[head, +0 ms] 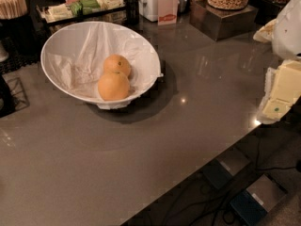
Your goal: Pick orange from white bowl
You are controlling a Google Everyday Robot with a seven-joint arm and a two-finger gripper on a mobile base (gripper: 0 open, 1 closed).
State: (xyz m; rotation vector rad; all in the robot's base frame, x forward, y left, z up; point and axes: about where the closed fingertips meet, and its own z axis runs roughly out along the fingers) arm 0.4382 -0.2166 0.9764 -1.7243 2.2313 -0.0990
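The white bowl point(61, 41) stands on the grey counter at the left, lined with crumpled white paper. Two oranges lie in it, touching. The orange point(113, 86) is the larger, plain one at the front. A slightly smaller orange point(117, 64) with a dark stem dot lies just behind it. My gripper point(282, 91) shows at the right edge as pale cream parts below a white arm piece, far to the right of the bowl and holding nothing that I can see.
A white box with a red label point(167, 8), a metal stand with a jar of nuts point(225, 8) and a tray of packets point(82, 6) line the back. The counter's front edge point(197, 168) runs diagonally, with floor and cables below.
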